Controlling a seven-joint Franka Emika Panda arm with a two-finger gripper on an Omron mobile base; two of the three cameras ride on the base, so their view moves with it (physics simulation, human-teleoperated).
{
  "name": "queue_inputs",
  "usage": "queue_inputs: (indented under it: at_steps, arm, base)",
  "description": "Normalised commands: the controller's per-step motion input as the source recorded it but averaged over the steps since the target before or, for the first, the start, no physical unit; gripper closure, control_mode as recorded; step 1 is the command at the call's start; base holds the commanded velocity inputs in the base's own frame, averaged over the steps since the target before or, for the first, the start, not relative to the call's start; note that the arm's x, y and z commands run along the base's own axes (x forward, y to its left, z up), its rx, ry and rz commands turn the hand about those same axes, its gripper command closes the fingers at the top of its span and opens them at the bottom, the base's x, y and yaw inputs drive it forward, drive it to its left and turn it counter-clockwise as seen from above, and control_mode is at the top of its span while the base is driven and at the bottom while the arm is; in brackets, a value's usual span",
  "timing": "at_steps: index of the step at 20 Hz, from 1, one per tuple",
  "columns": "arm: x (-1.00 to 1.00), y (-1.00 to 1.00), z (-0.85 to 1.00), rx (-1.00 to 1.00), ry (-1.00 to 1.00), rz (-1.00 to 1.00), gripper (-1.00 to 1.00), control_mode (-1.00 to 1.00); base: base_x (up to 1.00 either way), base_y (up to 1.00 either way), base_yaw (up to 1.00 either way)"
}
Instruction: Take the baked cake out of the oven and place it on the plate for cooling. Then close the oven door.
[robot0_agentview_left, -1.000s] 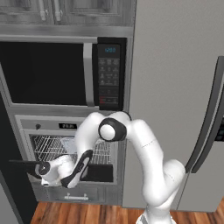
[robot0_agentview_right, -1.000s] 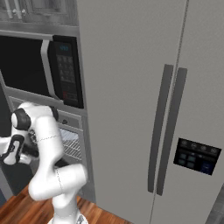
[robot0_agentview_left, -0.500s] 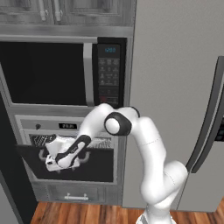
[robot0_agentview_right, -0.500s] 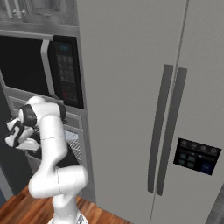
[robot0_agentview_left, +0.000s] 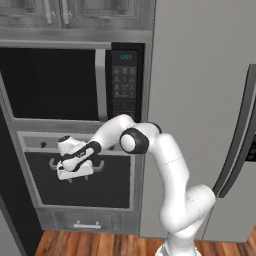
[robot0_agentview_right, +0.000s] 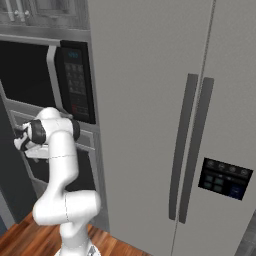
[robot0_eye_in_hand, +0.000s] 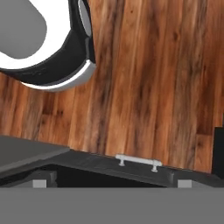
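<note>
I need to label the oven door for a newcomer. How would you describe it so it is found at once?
Left of the tall grey fridge stands an appliance column. Below the black-windowed microwave is the oven door: a wide dark glass panel, steel-framed, with a curved silver bar handle, unlike the narrow grey wooden drawer beneath.

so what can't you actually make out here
- Pincer in the left base view: too small to see how it stands.
- Curved silver bar handle on the dark glass oven door: middle hidden by the hand.
- Cake and plate: out of frame.

No readable text anywhere: bluish digits on the microwave (robot0_agentview_left: 75, 82) display too blurred to make out, keypad markings and fridge (robot0_agentview_right: 165, 125) panel icons too small.
</note>
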Motion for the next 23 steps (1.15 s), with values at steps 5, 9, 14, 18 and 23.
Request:
queue_inputs:
  at_steps: [5, 9, 14, 18, 23]
  arm:
    - [0.34, 0.00, -0.15, -0.04, 0.00, 0.00, -1.00, -1.00]
    - [0.28, 0.06, -0.15, -0.04, 0.00, 0.00, -1.00, -1.00]
    - [0.53, 0.00, -0.11, -0.06, 0.00, 0.00, -1.00, -1.00]
    - [0.43, 0.00, -0.08, -0.04, 0.00, 0.00, -1.00, -1.00]
    - [0.41, 0.00, -0.06, -0.01, 0.00, 0.00, -1.00, -1.00]
  base:
    - [0.00, 0.00, 0.00]
    - [0.00, 0.00, 0.00]
    - [0.00, 0.00, 0.00]
    - [0.00, 0.00, 0.00]
    - [0.00, 0.00, 0.00]
